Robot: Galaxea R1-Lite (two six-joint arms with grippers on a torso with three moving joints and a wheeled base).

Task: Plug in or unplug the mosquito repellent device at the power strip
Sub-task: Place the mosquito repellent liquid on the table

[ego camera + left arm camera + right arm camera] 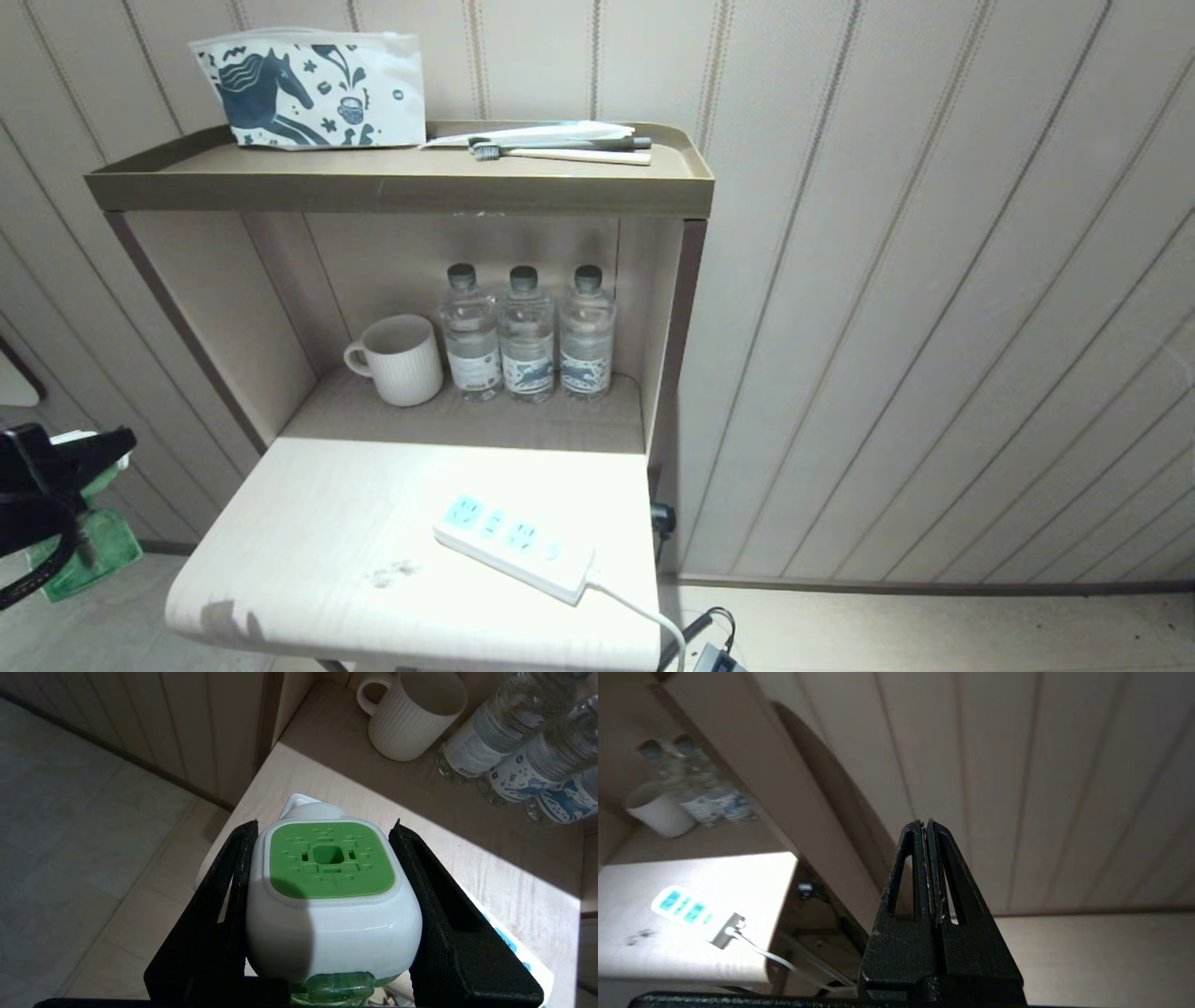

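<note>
Held: our left gripper [327, 914] pinches the white-headed, green-topped mosquito repellent device [332, 858] at the table's left edge | Target: long white blue-socketed power strip [513, 546] lies off to its right, long axis diagonal | Right gripper [928, 828]: pressed together, empty, farther away.

I'm looking at what seems a hotel room: panelled walls, a shelf unit [392, 187] with a mug [400, 359], three water bottles [527, 334], packaged toothbrushes [560, 145]
</note>
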